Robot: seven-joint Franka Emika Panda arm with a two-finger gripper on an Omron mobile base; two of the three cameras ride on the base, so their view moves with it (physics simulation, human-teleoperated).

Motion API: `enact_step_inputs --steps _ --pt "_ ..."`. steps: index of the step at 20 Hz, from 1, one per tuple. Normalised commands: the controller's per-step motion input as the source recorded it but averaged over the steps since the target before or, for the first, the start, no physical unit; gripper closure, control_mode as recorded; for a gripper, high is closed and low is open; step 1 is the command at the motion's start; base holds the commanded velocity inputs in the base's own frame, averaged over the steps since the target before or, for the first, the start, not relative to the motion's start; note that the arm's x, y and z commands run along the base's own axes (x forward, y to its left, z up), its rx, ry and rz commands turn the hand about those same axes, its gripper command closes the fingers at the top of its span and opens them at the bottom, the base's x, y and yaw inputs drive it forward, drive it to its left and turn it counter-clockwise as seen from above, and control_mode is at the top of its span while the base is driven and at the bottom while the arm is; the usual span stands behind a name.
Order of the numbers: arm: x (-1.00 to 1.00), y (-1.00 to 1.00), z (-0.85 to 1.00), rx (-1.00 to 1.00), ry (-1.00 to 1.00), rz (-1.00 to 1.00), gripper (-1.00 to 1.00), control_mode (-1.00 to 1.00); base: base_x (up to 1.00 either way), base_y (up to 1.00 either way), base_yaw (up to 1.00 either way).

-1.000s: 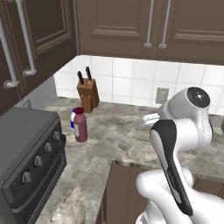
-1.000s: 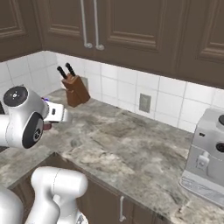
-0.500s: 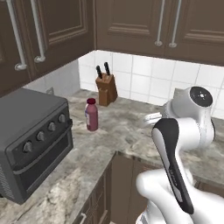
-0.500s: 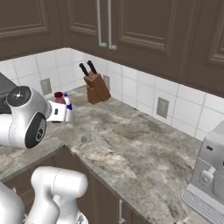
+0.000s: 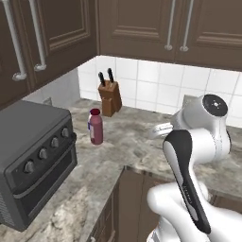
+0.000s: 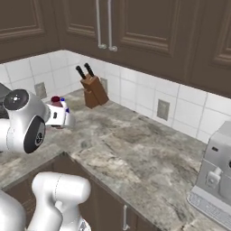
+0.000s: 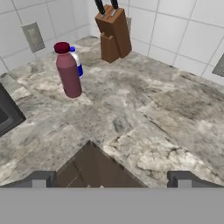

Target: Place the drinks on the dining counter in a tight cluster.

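1. Nearest the hand camera, at 6 o'clock of the hand view, the fingers (image 7: 109, 179) stand wide apart with nothing between them; the two dark tips sit at 7 and 5 o'clock, over the corner edge of the bench (image 7: 144, 127).
2. Just past the tips, a dark brown cabinet front (image 7: 89, 168) shows below the marbled slab, so the hand hangs out over the bench's inner corner rather than over any drink.
3. Farther in, toward 10 o'clock, the maroon bottle (image 7: 68, 71) stands upright on the stone, well apart from the fingers. In the left base view it stands at about 9 o'clock (image 5: 95, 126), just beside the toaster oven (image 5: 30, 156).
4. Right behind it, nearly hidden, a small white bottle with a blue cap (image 7: 77, 62) sits close against the maroon one; whether they touch I cannot tell.
5. Farthest back, at 12 o'clock, the knife block (image 7: 113, 33) rests against the white tiles (image 7: 175, 26).
6. Off to the far side in the right base view, a coffee machine (image 6: 216, 171) stands at 3 o'clock.
7. By my reading the task is barely begun: nothing is held. Two drinks stand together by the oven; the red-capped one is the maroon bottle. Whether this slab is the dining counter I cannot tell.
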Motion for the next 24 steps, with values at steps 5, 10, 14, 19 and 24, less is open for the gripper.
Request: enact_step_inputs --steps 5,10,14,19,24 --pt "0.00 0.00 0.00 0.00 0.00 0.00 -1.00 1.00 0.26 0.92 -0.09" --pt "0.00 0.00 0.00 0.00 0.00 0.00 -1.00 1.00 0.05 0.93 0.04" --pt "0.00 0.00 0.00 0.00 0.00 0.00 -1.00 1.00 0.76 0.49 0.01" --pt "0.00 0.00 0.00 0.00 0.00 0.00 -1.00 1.00 0.62 0.19 0.00" --pt "0.00 0.00 0.00 0.00 0.00 0.00 -1.00 1.00 0.00 0.00 0.00"
